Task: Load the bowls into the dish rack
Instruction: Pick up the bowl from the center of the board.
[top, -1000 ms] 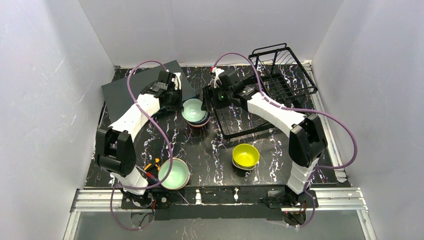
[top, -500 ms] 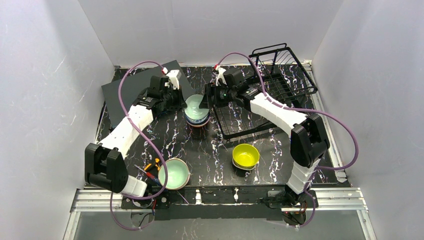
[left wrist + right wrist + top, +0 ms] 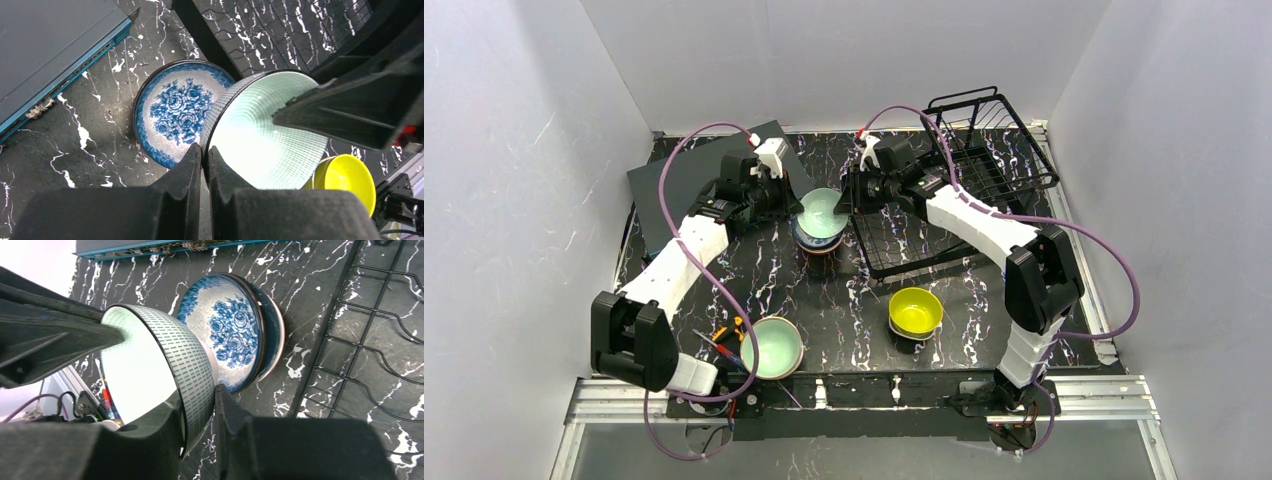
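no bowl is seen in the black wire dish rack at the far right corner of the black marbled table, so the loading is judged barely begun. a ribbed mint-green round bowl is held tilted above a blue-and-white patterned bowl topping a stack mid-table. the left gripper is pinched shut on its rim, and the right gripper is narrowed onto the opposite wall. a bright yellow bowl and a second mint-green bowl at the near edge are left. the floral pattern is shown only by the wrist views, the whole rack only from above.
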Tool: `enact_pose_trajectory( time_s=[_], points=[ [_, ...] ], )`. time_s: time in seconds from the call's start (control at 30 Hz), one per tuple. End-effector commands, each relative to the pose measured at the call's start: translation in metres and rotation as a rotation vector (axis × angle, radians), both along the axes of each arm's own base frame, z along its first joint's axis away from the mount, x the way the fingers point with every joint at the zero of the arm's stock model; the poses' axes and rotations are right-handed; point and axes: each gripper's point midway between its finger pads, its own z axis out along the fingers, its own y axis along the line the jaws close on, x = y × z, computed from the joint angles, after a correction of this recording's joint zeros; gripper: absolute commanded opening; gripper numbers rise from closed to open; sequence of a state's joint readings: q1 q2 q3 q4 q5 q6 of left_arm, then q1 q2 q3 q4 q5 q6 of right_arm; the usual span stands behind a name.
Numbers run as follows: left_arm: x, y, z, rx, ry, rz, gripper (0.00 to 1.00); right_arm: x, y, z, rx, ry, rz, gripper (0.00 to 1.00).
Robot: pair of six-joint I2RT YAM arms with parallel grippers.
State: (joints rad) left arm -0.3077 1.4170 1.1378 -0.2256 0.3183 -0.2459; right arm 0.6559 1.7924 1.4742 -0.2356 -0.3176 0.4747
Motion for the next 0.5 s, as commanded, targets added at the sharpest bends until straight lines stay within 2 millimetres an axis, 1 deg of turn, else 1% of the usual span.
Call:
enact_pose_trajectory(
  time_s=[0.0, 0.17, 0.23, 0.3, 0.37, 0.47],
  points=[
    [-0.006, -0.011, 0.034, -0.064, -0.088, -0.049, 0.05, -0.005, 0.011, 0.018, 0.051, -0.045, 0.04, 0.22],
    [-0.006, -0.012, 0.034, -0.073, -0.085, -0.042, 0.15, -0.005, 0.008, 0.019, 0.037, -0.056, 0.04, 0.03],
    [-0.006, -0.012, 0.035, -0.081, -0.084, -0.037, 0.19, -0.005, 0.007, 0.021, 0.031, -0.066, 0.037, 0.01],
    [-0.006, -0.013, 0.035, -0.089, -0.081, -0.038, 0.26, -0.003, 0.004, 0.024, 0.025, -0.079, 0.03, 0.01],
    [-0.006, -0.015, 0.037, -0.101, -0.08, -0.045, 0.35, -0.001, 0.001, 0.026, 0.022, -0.092, 0.026, 0.01],
    [-0.009, -0.019, 0.041, -0.123, -0.082, -0.066, 0.58, 0.003, -0.006, 0.031, 0.018, -0.108, 0.018, 0.01]
  ],
)
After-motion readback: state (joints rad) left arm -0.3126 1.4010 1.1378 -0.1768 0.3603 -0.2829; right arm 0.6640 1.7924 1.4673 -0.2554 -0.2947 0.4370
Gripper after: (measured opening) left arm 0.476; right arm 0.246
